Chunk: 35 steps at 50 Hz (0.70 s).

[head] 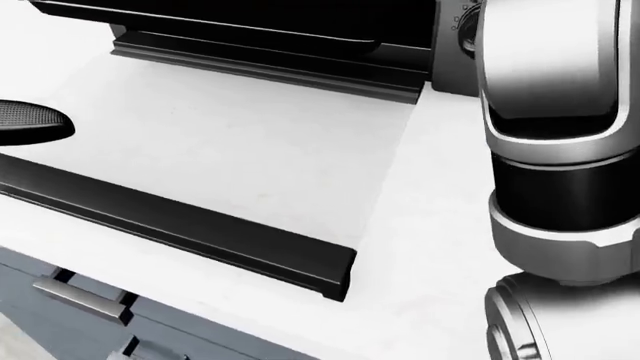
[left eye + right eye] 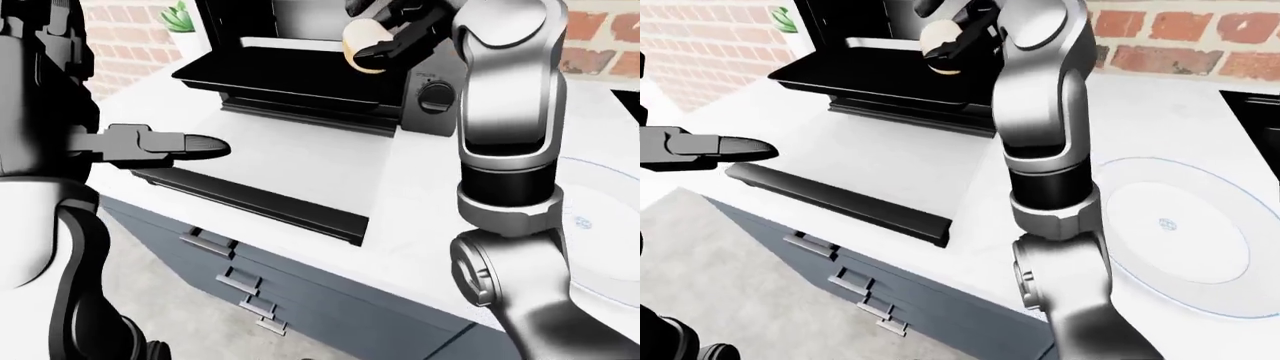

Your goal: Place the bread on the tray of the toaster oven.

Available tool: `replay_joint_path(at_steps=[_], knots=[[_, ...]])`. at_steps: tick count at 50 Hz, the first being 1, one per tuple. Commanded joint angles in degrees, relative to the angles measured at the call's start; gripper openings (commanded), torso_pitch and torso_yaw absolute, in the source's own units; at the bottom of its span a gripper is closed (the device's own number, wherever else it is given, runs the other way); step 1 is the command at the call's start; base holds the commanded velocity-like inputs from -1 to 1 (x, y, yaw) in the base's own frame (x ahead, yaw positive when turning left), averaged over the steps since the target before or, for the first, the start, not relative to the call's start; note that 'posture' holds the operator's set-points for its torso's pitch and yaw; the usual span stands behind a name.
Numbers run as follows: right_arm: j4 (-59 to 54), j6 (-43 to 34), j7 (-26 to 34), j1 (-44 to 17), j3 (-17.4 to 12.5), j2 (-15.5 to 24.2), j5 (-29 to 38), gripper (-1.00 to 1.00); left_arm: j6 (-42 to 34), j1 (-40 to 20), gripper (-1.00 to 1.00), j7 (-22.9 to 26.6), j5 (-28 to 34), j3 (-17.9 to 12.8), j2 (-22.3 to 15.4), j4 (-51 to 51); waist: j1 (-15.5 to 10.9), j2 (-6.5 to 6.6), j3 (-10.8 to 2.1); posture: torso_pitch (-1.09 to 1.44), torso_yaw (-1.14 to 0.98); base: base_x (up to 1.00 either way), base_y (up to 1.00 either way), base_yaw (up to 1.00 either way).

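Only in eye views: bread [image 2: 362, 45], plate [image 2: 1185, 232].

Glossy silver arm segments with black joint bands — matte black, ridged-tipped robot hand [image 2: 165, 144].

White plate [image 2: 1185, 234] on the counter [image 2: 1160, 120] — brick wall [image 2: 1200, 34] behind.

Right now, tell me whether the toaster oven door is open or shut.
Open. The toaster oven has its door folded down flat over the counter, and the black tray inside is exposed, with the bread held above it.
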State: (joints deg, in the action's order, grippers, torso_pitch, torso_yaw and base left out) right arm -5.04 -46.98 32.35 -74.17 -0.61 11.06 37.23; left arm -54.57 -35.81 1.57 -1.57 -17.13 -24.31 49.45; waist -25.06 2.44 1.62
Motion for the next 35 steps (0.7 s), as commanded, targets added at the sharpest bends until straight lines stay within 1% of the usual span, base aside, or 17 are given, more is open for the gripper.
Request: replay_joint_path(at_steps=[1, 7, 13, 18, 35], knots=[[1.1, 1.84, -1.02, -2.08, -0.34, 0.36, -0.14, -0.33, 1.17, -1.48, 1.0, -0.16, 0.28, -0.84, -0.83, 0.88, -0.32, 0.04, -1.55, 0.0, 0.44, 0.0, 0.0, 0.0], [-1.19, 3.44, -2.29, -2.34, -0.58, 0.44, -1.16, -0.33, 1.07, -1.7, 1.0, -0.11, 0.23, -0.77, -1.16, 0.81, -2.03, 0.01, -1.75, 0.0, 0.45, 0.0, 0.0, 0.0], [-4.97, 6.06, -4.38, -2.8, -0.96, 0.6, -2.92, -0.34, 1.01, -1.73, 1.0, 0.07, 0.24, -0.78, -1.25, 0.92, -3.14, -0.04, -1.92, 0.0, 0.45, 0.0, 0.0, 0.0], [-7.41, 7.45, -5.45, -3.37, -0.97, 1.12, -3.78, -0.35, 1.16, -1.34, 1.0, 0.3, 0.36, -0.99, -1.33, 1.11, -3.76, -0.19, -2.08, 0.0, 0.45, 0.0, 0.0, 0.0], [-11.44, 10.21, -7.91, -3.02, -1.04, 1.87, -4.73, -0.35, 2.75, -0.77, 1.0, 0.46, 1.84, 0.05, -0.32, 0.31, -5.13, -0.64, -2.34, 0.0, 0.45, 0.0, 0.0, 0.0]])
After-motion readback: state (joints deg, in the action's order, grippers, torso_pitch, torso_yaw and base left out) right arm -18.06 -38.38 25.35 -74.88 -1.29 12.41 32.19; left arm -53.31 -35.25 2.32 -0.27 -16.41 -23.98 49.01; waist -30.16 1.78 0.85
